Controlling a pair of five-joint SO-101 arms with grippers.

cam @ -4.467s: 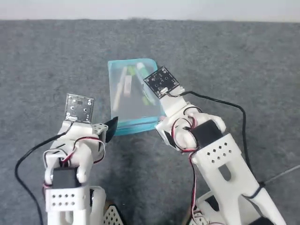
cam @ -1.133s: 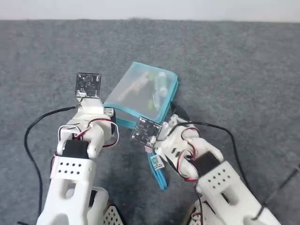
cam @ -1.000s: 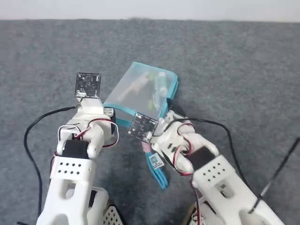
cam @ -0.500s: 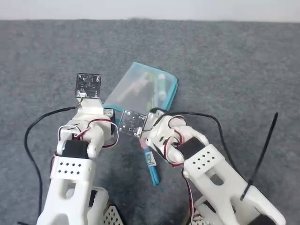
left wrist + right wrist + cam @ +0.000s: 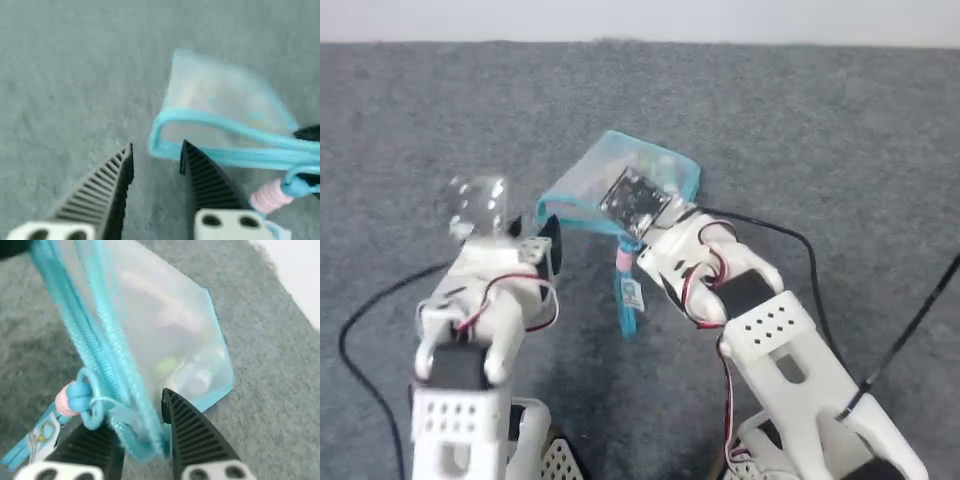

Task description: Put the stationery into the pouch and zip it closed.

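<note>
The pouch (image 5: 592, 178), translucent with teal trim, lies near the middle of the grey bench (image 5: 820, 140), between my two arms. Through its clear wall I see the stationery (image 5: 169, 365) as pale and green shapes; I cannot tell the single items apart. The zip edge (image 5: 235, 132) faces the arms, and I cannot tell whether the zip is drawn shut. From the right end of that edge a teal strap (image 5: 626, 300) trails toward the near side, with a pink bead (image 5: 66, 399) at its top and a small tag lower down.

The right end effector (image 5: 142, 426) is pinching the zip edge, and the teal trim fills the space between its two black ribbed fingers (image 5: 187, 430). In the high view its wrist camera board sits over the pouch's near right part.

The left end effector (image 5: 156, 156) stands spread just left of and nearer than the pouch. The pouch's left corner lies just beyond its fingertips, apart from them.
</note>
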